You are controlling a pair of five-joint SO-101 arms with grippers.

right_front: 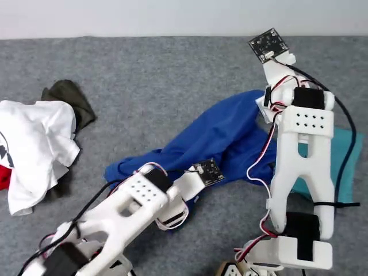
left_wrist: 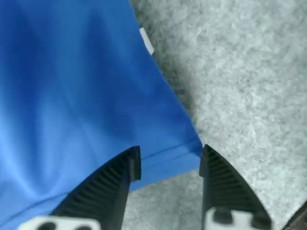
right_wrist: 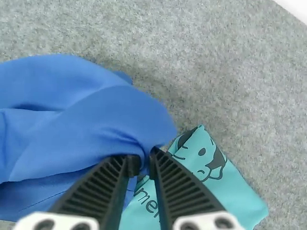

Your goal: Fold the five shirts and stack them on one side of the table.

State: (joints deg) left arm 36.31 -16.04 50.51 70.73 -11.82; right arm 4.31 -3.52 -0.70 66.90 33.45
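A blue shirt [right_front: 221, 141] lies crumpled across the middle of the grey table. My left gripper [left_wrist: 168, 160] is open over its near hem, with a corner of the blue shirt [left_wrist: 72, 96] between the fingers [left_wrist: 117, 179]. My right gripper [right_wrist: 141, 162] is shut on a fold of the blue shirt [right_wrist: 86, 124] at its far right end, beside a teal printed shirt [right_wrist: 201, 191]. The teal shirt [right_front: 348, 149] lies flat under the right arm. A white shirt [right_front: 34, 141], a dark olive shirt [right_front: 72, 98] and a bit of red cloth [right_front: 4, 177] are heaped at the left edge.
Bare grey table [right_front: 161, 75] stretches behind the blue shirt and between it and the left heap. The right arm [right_front: 302, 155] reaches across the right side, over the teal shirt. The left arm [right_front: 132, 201] comes in from the near left.
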